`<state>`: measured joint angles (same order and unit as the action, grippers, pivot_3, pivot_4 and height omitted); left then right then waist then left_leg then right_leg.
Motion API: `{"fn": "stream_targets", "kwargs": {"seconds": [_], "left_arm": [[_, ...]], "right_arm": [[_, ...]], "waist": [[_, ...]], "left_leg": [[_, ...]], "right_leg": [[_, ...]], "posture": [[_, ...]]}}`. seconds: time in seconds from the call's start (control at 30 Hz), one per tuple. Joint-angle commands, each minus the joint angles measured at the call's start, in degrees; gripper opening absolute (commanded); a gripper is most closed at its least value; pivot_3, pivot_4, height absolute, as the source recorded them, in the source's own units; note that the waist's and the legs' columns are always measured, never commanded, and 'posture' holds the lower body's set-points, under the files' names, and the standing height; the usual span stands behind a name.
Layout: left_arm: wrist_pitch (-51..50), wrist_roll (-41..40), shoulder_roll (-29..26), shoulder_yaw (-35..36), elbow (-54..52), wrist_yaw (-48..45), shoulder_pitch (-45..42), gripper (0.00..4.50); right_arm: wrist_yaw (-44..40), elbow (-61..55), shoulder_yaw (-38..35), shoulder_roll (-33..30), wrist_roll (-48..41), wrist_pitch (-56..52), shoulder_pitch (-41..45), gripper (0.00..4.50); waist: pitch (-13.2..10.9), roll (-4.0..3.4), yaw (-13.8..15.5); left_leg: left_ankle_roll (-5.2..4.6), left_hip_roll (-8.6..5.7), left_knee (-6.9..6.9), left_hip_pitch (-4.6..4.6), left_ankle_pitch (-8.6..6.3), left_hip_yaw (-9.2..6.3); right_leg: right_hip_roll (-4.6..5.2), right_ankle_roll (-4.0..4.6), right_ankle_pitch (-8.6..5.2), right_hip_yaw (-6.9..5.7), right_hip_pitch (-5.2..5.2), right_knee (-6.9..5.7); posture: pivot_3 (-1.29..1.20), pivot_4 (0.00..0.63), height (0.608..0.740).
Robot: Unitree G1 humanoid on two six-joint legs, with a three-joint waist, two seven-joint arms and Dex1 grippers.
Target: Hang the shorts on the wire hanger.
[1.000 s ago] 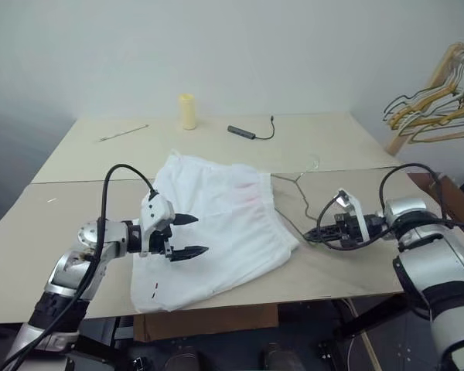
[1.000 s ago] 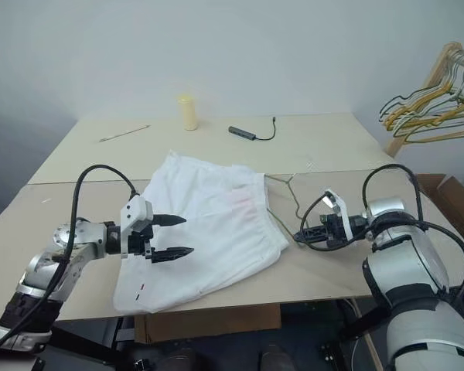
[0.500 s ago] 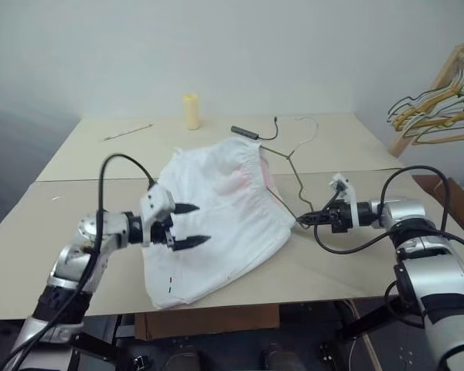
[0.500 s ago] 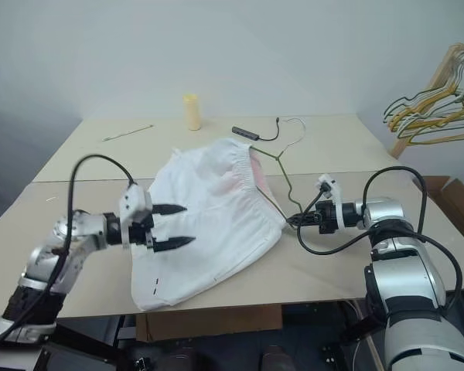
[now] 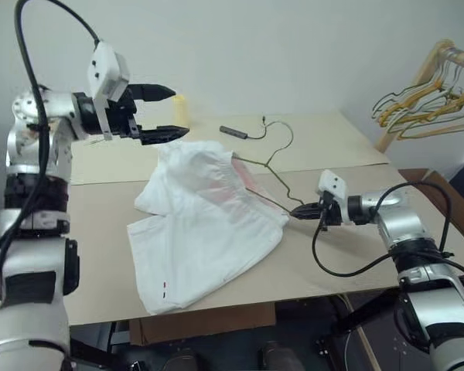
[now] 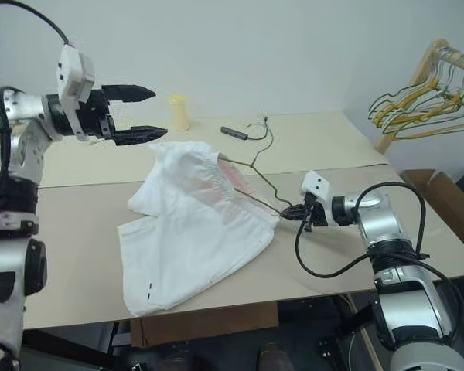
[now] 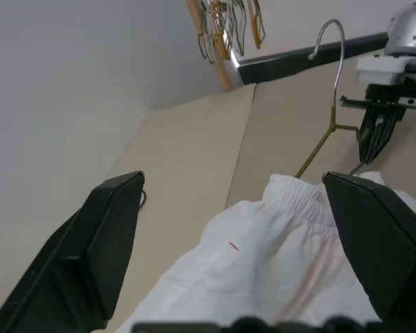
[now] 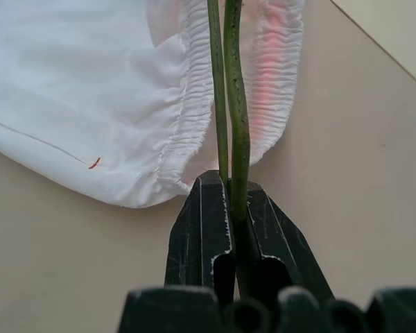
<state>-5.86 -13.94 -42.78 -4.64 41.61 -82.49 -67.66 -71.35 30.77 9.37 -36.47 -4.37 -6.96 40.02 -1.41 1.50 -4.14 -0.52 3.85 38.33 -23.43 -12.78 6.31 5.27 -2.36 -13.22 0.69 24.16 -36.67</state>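
Mid-table (image 5: 348, 255), the right gripper (image 5: 300, 210) pinches the wire hanger (image 5: 264, 162), threaded into the shorts (image 5: 209, 224); the left gripper (image 5: 158, 114) hovers wide open, empty. Tilt that thin wire further and the loose fabric could slide off.

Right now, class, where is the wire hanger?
The wire hanger slants up off the table, one corner pinched by the right gripper, its frame inside the shorts' waistband.
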Motion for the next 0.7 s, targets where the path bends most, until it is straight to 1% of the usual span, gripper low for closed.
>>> {"fn": "stream_targets", "kwargs": {"seconds": [0.03, 0.2, 0.27, 0.43, 0.5, 0.53, 0.57, 0.63, 0.7], "left_arm": [[4.8, 4.4, 0.3, -3.1, 8.5, -7.7, -5.1, 4.47], [8.0, 5.9, 3.9, -7.6, 16.6, -10.0, -9.3, 4.47], [9.5, 6.0, 5.2, -10.6, 18.6, -10.0, -10.3, 4.47], [10.6, 3.9, 7.0, -17.1, 20.0, -10.0, -11.4, 4.47], [11.3, 3.5, 7.6, -18.6, 20.5, -10.0, -11.7, 4.47], [11.8, 3.4, 7.8, -19.1, 20.8, -10.0, -11.7, 4.09], [11.8, 4.2, 8.1, -19.3, 21.6, -10.0, -12.0, 3.94], [11.6, 5.0, 8.8, -19.7, 22.9, -10.0, -12.2, 3.42], [11.4, 5.2, 9.2, -20.1, 23.5, -10.0, -12.4, 2.73]], "right_arm": [[1.5, -6.1, 0.5, -0.6, 1.7, 3.1, 0.0, 0.0], [3.7, -10.2, 0.9, 0.1, 2.8, 1.9, 0.3, 0.0], [4.0, -11.8, 1.2, 0.1, 3.0, 1.1, 0.6, 0.0], [4.8, -14.4, 1.2, 0.1, 2.9, -1.1, 0.9, 0.0], [4.3, -15.2, 1.4, -0.3, 3.0, -1.8, 0.6, 0.0], [4.2, -15.3, 1.4, -0.4, 3.0, -2.3, 0.5, 0.0], [4.2, -15.4, 1.4, -0.5, 3.0, -2.5, 0.4, 0.0], [4.2, -16.3, 1.2, -0.8, 3.0, -2.9, -0.3, 0.0], [4.2, -17.0, 1.2, -1.0, 2.9, -3.3, -0.7, 0.0]], "waist": [[0.0, 0.0, -0.2], [0.0, 0.0, 0.1], [0.0, 0.0, 0.2], [0.0, 0.0, 0.1], [0.0, 0.0, 0.0], [0.0, 0.01, 0.0], [0.0, 0.01, 0.0], [0.0, 0.0, -0.1], [0.0, 0.0, -0.1]], "left_leg": [[0.0, 0.0, 0.0, 0.0, 0.0, 0.02], [0.0, 0.01, 0.04, -0.06, 0.0, 0.0], [-0.01, 0.01, 0.06, -0.1, -0.01, -0.01], [-0.02, 0.01, 0.09, -0.26, -0.02, -0.02], [-0.03, 0.02, 0.14, -0.3, -0.02, -0.04], [-0.04, 0.02, 0.16, -0.31, -0.03, -0.04], [-0.05, 0.03, 0.18, -0.31, -0.03, -0.04], [-0.08, 0.03, 0.23, -0.32, -0.05, -0.04], [-0.12, 0.04, 0.31, -0.34, -0.09, -0.04]], "right_leg": [[0.01, 0.0, 0.0, 0.01, 0.02, 0.01], [0.01, 0.01, -0.03, 0.0, 0.08, -0.07], [0.02, 0.0, -0.04, 0.01, 0.09, -0.07], [0.02, 0.0, -0.04, 0.01, 0.21, -0.08], [0.01, 0.0, -0.04, 0.01, 0.23, -0.1], [0.01, 0.0, -0.04, 0.01, 0.24, -0.11], [0.01, 0.0, -0.04, 0.01, 0.24, -0.11], [0.01, 0.0, -0.05, 0.0, 0.24, -0.12], [0.01, 0.0, -0.06, 0.0, 0.24, -0.15]], "posture": [[-0.03, 0.0, 0.74], [-0.03, 0.0, 0.74], [-0.03, 0.0, 0.74], [-0.04, 0.0, 0.74], [-0.05, 0.0, 0.74], [-0.06, 0.0, 0.74], [-0.06, 0.0, 0.74], [-0.06, 0.0, 0.74], [-0.07, 0.0, 0.74]]}}
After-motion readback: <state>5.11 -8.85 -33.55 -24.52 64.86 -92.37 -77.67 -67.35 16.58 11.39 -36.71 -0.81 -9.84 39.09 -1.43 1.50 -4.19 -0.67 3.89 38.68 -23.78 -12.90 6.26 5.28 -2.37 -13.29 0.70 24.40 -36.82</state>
